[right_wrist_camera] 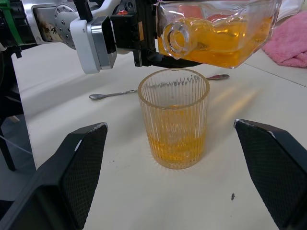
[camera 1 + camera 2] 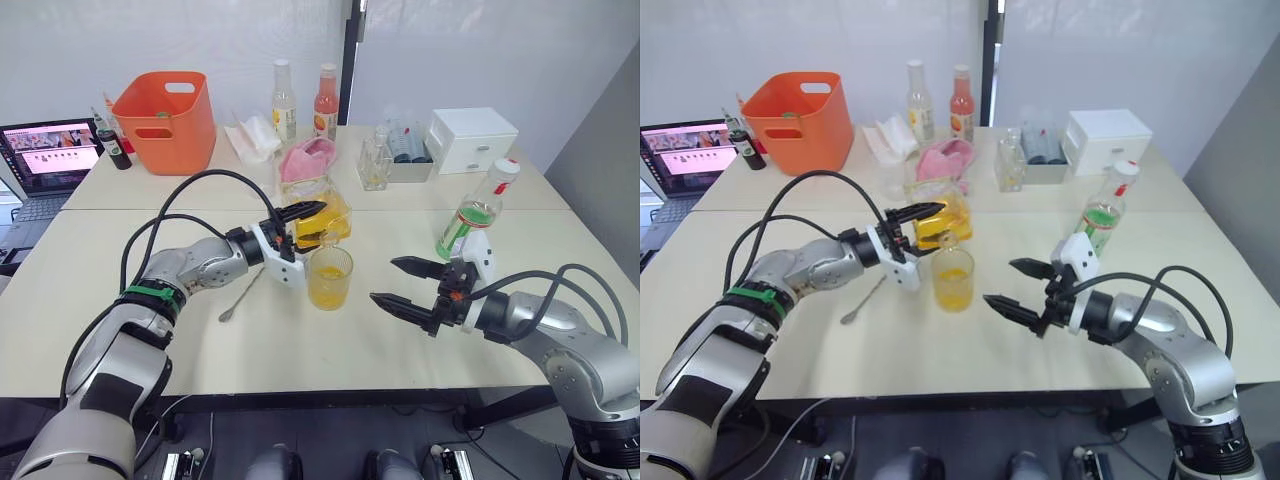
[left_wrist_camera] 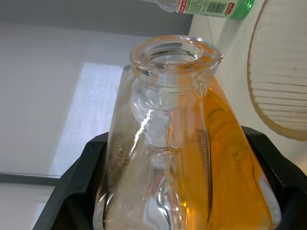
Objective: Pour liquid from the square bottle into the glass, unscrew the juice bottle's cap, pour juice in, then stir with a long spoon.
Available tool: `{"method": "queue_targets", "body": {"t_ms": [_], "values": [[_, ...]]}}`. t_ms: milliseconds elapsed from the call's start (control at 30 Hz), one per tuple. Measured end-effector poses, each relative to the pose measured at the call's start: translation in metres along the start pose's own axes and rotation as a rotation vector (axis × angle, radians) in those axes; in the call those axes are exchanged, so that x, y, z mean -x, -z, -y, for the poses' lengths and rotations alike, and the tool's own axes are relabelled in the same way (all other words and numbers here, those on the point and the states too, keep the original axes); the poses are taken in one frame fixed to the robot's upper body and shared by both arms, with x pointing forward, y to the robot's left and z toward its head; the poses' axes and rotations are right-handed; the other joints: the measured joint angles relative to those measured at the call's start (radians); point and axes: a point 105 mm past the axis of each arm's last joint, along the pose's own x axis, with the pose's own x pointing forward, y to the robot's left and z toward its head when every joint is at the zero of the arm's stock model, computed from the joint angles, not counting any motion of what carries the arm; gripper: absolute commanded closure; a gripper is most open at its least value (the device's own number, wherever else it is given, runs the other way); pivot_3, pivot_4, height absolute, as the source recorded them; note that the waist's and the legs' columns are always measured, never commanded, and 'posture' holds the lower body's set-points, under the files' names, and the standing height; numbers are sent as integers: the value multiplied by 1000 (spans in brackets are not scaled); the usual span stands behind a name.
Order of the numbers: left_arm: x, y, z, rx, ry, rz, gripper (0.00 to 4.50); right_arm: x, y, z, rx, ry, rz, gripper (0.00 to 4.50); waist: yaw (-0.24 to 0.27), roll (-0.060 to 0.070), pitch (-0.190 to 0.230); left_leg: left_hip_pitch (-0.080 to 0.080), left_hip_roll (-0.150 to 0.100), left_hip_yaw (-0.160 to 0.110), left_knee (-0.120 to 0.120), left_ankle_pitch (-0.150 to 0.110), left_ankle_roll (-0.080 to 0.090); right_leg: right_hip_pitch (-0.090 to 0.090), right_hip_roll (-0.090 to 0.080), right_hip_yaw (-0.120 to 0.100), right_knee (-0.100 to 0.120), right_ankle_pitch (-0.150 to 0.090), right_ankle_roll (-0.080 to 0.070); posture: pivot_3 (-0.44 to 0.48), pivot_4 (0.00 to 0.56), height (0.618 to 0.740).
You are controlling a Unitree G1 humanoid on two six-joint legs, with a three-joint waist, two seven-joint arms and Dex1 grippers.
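The left gripper (image 2: 300,215) is clamped on the square bottle (image 2: 328,215), its two black fingers gripping the decanter's sides and holding it tipped nearly onto its side, long axis close to level, neck pointing toward the robot's right. Directly beneath that neck stands the glass (image 2: 330,277), a ribbed tumbler with orange-yellow liquid low in it; the bottle's mouth hangs just over the rim, and no stream between them can be made out. The pour looks under way or at its end, and what comes next turns on this one line: mouth above rim, glass straight below the left gripper's load. Beside the glass, on the left gripper's side, the long spoon (image 2: 241,294) lies flat on the table (image 2: 300,350), its handle running away from the tumbler.

The right gripper (image 2: 410,285) hovers with fingers spread wide and nothing between them, just beside the glass on its far side from the left arm. Beyond it, near at hand, the juice bottle (image 2: 477,211) stands upright, the juice bottle's cap (image 2: 506,168) on. The right arm is plainly the nearer to it.

Counted: one decanter, one tumbler, one juice bottle, one cap, one spoon, two grippers
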Motion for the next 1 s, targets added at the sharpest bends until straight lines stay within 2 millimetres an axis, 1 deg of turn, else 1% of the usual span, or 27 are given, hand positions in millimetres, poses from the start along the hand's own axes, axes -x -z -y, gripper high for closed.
{"method": "queue_targets", "body": {"t_ms": [200,333,500,600,700,800,1000], "values": [[6,16,-12,119,-58,-91,1696,0,-1,0,2,-2,1,28,0,0,0,0,0,0,1,0,0,0,0,0,0,0,0,0,150,713],[13,34,-23,282,-144,-191,1696,-1,-3,0,9,-4,6,28,-1,0,0,0,0,0,1,0,0,0,0,0,1,0,0,0,150,713],[40,75,-39,571,-284,-397,1696,-1,-3,1,9,-5,6,28,-6,0,0,0,0,0,3,0,0,-1,0,0,4,0,0,0,150,713],[58,93,-46,724,-359,-486,1696,-1,-3,1,9,-5,6,28,-5,0,0,0,0,0,4,0,0,0,0,0,4,0,0,0,150,713],[76,106,-51,879,-438,-562,1696,-1,-3,1,8,-4,5,28,-4,0,0,0,0,-1,5,0,0,0,0,1,5,0,0,0,150,713],[88,112,-52,1010,-493,-624,1696,-1,-3,1,8,-4,5,28,-1,0,0,0,0,-1,6,0,0,0,0,0,5,0,0,0,150,713],[111,109,-53,1186,-615,-690,1696,-1,-2,0,5,-4,3,28,-2,-1,0,0,1,-1,6,0,0,0,1,1,5,0,0,0,150,713]]}}
